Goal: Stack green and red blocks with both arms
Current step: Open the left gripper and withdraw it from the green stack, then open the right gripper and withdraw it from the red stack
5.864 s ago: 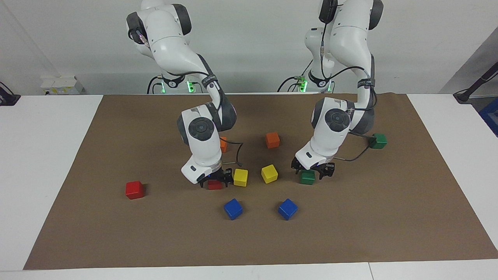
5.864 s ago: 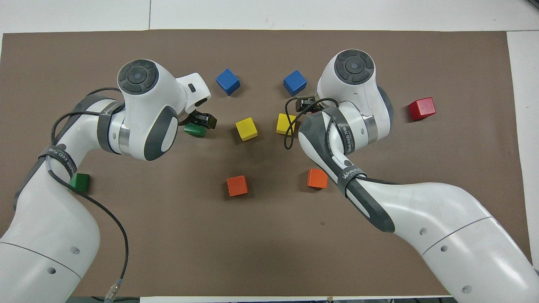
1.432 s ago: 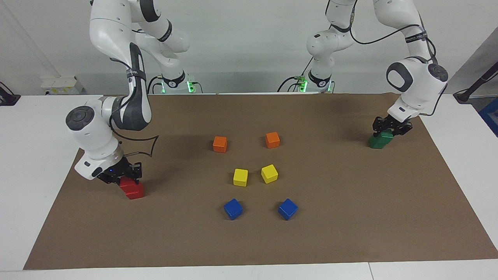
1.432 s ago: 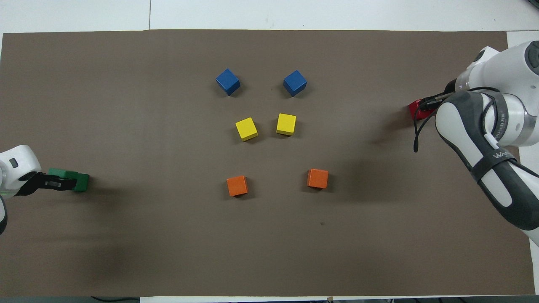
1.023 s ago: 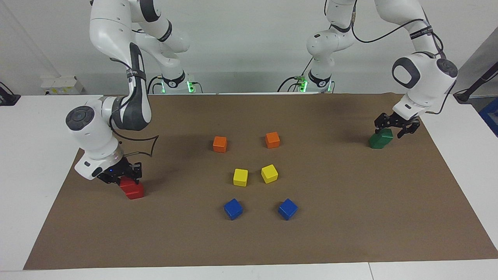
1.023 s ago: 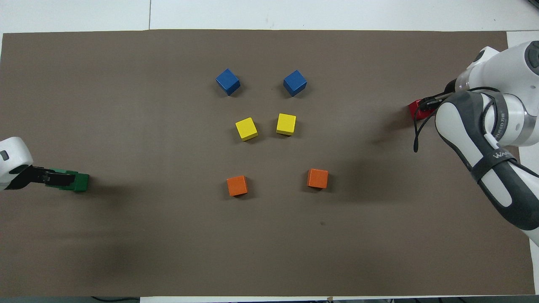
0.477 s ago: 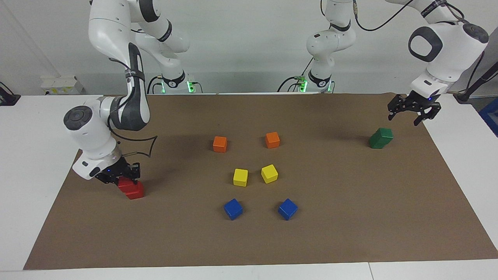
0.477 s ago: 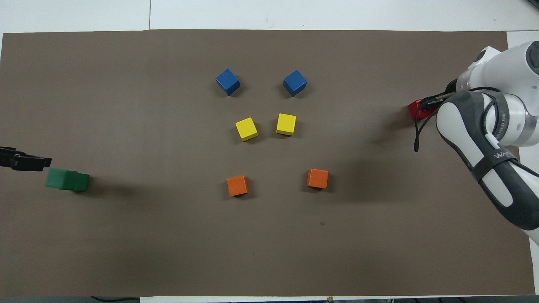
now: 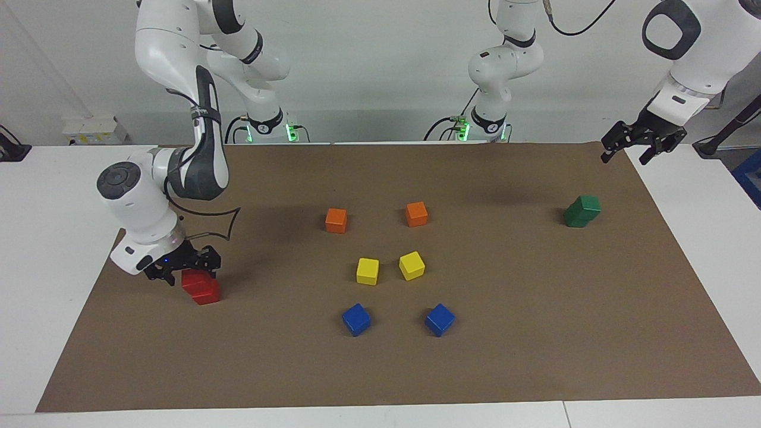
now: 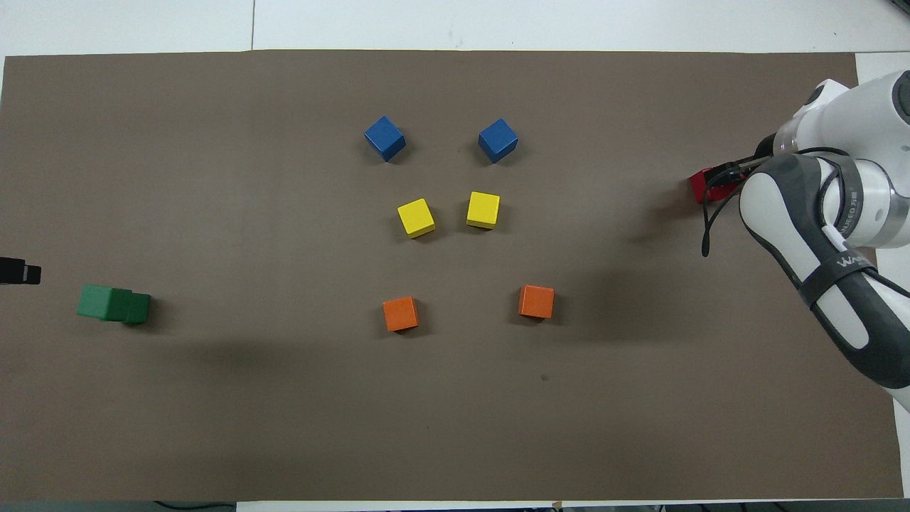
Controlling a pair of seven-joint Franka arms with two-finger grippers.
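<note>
Jaws: right gripper (image 9: 182, 268) spread over stacked red matte cubes (image 9: 200, 286), right arm's desk end; left gripper (image 9: 637, 143) spread, aloft above green cube stack (image 9: 582, 211). We judge cubes light, rigid; grip flat side faces.

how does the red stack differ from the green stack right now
The red stack stands toward the right arm's end of the table; the green stack toward the left arm's end. The right gripper hangs open just over the red stack; the left gripper is open, raised well clear of the green stack. Both are two cubes, the top one sitting offset.
</note>
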